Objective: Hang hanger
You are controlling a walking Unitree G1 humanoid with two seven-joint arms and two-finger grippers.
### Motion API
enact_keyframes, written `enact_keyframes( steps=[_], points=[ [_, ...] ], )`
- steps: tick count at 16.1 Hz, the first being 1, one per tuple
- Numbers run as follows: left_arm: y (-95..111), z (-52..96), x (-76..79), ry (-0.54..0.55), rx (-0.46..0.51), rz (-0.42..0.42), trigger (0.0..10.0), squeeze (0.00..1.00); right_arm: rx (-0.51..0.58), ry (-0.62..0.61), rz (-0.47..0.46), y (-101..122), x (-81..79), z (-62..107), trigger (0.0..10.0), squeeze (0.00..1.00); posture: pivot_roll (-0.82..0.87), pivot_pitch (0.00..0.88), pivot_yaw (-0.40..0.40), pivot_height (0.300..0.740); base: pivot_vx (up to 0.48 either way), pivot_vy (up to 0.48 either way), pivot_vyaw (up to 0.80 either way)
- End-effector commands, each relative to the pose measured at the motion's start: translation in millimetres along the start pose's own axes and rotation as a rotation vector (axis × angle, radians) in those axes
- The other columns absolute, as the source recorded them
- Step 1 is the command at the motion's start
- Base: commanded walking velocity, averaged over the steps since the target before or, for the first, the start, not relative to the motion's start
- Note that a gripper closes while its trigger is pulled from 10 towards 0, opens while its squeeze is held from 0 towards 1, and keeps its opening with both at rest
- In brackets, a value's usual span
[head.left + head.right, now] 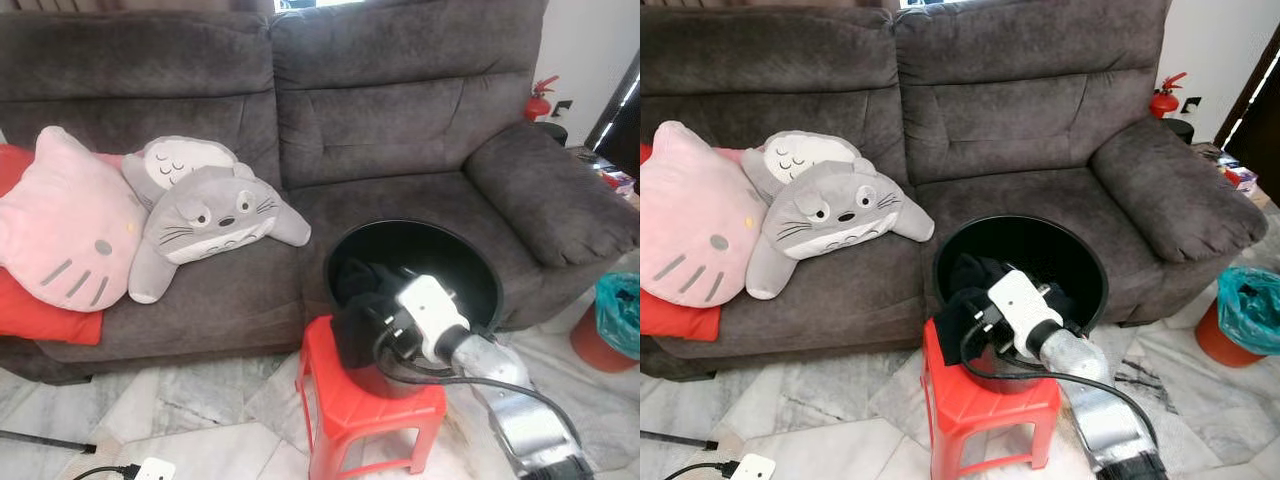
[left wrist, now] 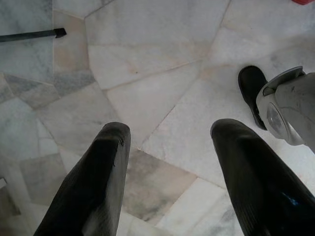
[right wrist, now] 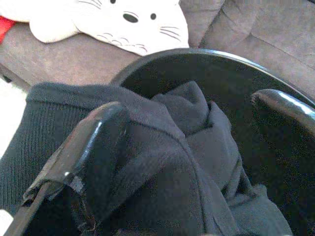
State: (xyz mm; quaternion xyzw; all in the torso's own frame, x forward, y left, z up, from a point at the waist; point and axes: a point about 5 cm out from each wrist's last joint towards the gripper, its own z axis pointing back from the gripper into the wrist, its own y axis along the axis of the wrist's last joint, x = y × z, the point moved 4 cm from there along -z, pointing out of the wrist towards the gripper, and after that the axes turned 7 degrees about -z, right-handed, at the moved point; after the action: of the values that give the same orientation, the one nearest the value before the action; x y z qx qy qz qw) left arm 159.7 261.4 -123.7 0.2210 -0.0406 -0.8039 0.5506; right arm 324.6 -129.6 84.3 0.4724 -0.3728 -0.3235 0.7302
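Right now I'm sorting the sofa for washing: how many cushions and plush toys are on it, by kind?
Pink cat-face cushion: 1
Grey Totoro plush: 2 (second behind)
Red cushion: 1
Total: 4

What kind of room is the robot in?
Most likely a living room in someone's home. There is a big grey sofa with a pink cat pillow and a grey stuffed toy on it, and a marble floor in front.
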Motion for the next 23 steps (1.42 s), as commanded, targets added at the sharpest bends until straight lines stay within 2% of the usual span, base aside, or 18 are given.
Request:
enact_keyframes(
  steps=[1,7,12,15,17,19,20,22,23],
  points=[
    [-6.6,0.6,-0.6,-0.001,-0.018,0.008,10.0,0.00,0.016,0.029,0.003,2.5,-5.2,-5.8,10.0,0.00,-0.19,0.000,0.024,0.740,0.000,0.000,0.00],
    [-6.1,0.5,-0.4,-0.002,-0.018,0.008,10.0,0.00,0.071,0.045,-0.006,10.4,-13.9,-30.6,10.0,0.00,-0.17,0.000,0.025,0.740,0.000,0.000,0.00],
    [-5.8,0.5,-0.2,-0.001,-0.017,0.005,10.0,0.00,0.069,-0.027,-0.003,10.9,1.7,-43.7,10.0,0.00,-0.17,0.000,0.027,0.740,0.000,0.000,0.00],
    [-5.8,0.5,-0.3,0.002,-0.017,0.009,10.0,0.00,0.129,-0.029,0.033,26.1,3.5,-41.2,10.0,0.00,-0.17,0.000,0.026,0.740,0.000,0.000,0.00],
    [-6.4,0.6,-1.4,0.005,-0.019,0.003,10.0,0.00,0.282,0.069,0.062,61.8,-20.0,-18.1,10.0,0.00,-0.19,0.000,0.033,0.740,0.000,0.000,0.00],
    [-6.2,0.6,-1.7,0.003,-0.019,-0.002,10.0,0.00,0.315,0.113,0.078,68.2,-33.8,-1.2,10.0,0.00,-0.20,0.000,0.036,0.740,0.000,0.000,0.00],
    [-5.8,0.6,-1.9,0.000,-0.016,-0.005,10.0,0.00,0.292,0.142,0.071,66.7,-44.4,12.1,10.0,0.00,-0.21,0.000,0.036,0.740,0.000,0.000,0.00],
    [-5.3,0.6,-2.4,0.000,-0.015,-0.006,10.0,0.00,0.187,0.157,0.080,51.9,-51.7,25.9,10.0,0.00,-0.22,0.000,0.036,0.740,0.000,0.000,0.00],
    [-4.9,0.6,-2.6,0.000,-0.014,-0.007,10.0,0.00,0.105,0.161,0.116,39.5,-54.4,36.9,10.0,0.00,-0.22,0.000,0.039,0.740,0.000,0.000,0.00]
  ],
)
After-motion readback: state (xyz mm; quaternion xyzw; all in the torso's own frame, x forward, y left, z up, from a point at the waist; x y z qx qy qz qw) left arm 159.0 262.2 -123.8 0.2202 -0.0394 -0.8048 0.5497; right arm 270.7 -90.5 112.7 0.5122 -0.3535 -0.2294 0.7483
